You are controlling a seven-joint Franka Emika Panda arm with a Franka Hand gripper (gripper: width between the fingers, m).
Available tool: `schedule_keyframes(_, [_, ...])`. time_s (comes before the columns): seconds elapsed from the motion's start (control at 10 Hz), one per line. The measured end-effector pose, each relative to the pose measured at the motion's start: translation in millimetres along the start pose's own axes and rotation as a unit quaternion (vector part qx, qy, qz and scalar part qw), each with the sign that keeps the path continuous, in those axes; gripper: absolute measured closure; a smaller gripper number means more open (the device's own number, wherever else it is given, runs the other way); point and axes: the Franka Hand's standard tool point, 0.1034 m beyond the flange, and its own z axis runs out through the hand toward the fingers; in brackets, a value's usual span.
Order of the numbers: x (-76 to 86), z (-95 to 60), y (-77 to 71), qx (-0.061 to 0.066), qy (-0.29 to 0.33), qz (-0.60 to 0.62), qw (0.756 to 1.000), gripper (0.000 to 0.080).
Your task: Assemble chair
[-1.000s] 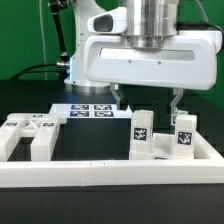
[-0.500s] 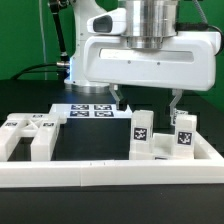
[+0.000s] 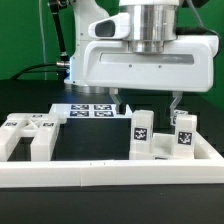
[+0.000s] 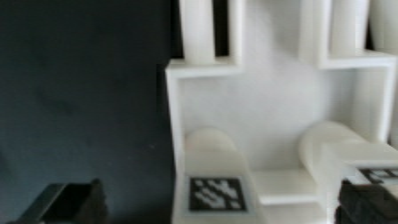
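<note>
Chair legs (image 3: 142, 133), two upright, one claw (image 3: 148, 103), jaws apart

1. This is a robotics lab bench: a white industrial arm (image 3: 135, 55) hangs over a black tabletop (image 3: 30, 100)
2. Printed black-and-white square tags cover a flat marker board (image 3: 92, 111) and mark the white plastic parts (image 3: 142, 134)
3. A white border rail (image 3: 110, 172) fences off the small work area like a test fixture

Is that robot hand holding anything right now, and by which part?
Nothing is held. The fingers stand wide open, empty between them, above the upright white chair pieces.
</note>
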Motion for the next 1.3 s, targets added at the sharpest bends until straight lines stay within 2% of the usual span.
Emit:
schedule_keyframes(0.6, [-1.2,28.8,6.9,-0.011,0.002,0.001,1.000,0.0151])
schedule_keyframes(1.0, [10.1,31.9,3.2,-0.005,0.038,-0.002,0.999,0.0151])
schedule_keyframes(1.3, [10.7,31.4,1.2,-0.004,0.042,-0.004,0.999,0.0151])
